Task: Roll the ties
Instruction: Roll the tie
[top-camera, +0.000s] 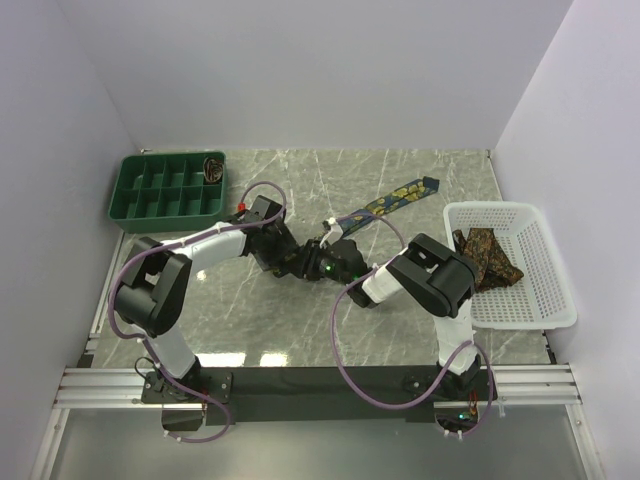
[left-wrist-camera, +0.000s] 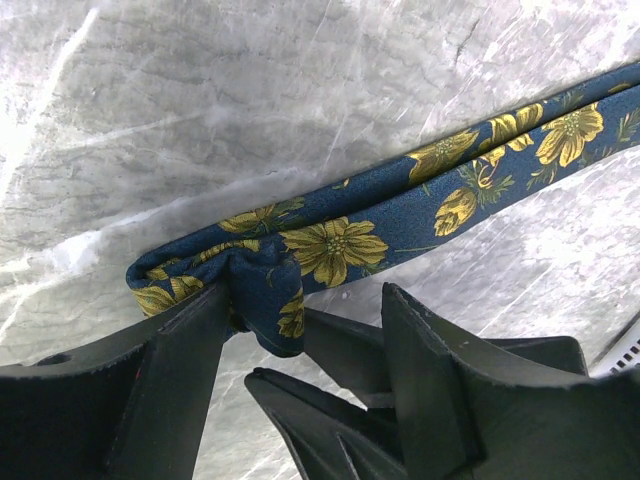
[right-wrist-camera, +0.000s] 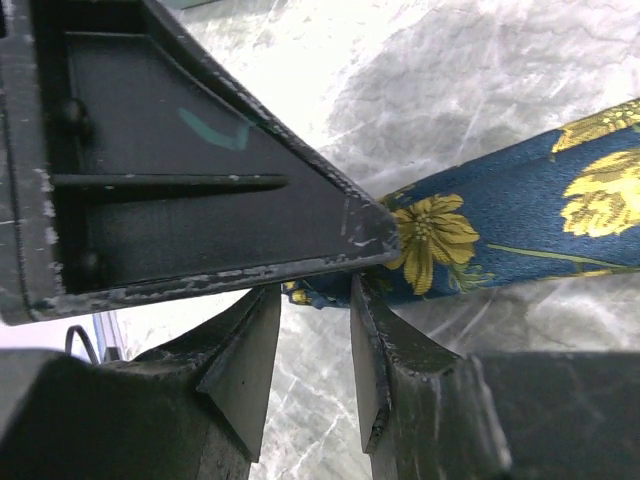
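Note:
The navy tie (top-camera: 395, 200) with yellow flowers lies slantwise on the marble table, its pointed end at the far right and its folded end at the middle. My right gripper (top-camera: 330, 250) holds its parted tips at that folded end, not yet gripping it; the tie (right-wrist-camera: 520, 210) runs off to the right. My left gripper (top-camera: 298, 262) stands wide open around the same spot (left-wrist-camera: 308, 300), the tie's fold (left-wrist-camera: 260, 290) resting against its left finger (left-wrist-camera: 170, 380). Brown ties (top-camera: 487, 255) lie in the white basket.
The white mesh basket (top-camera: 535, 300) stands at the right. A green compartment tray (top-camera: 150, 195) sits at the back left with a rolled tie (top-camera: 213, 168) in its far right cell. Both arms meet at the table's middle, fingers interleaved.

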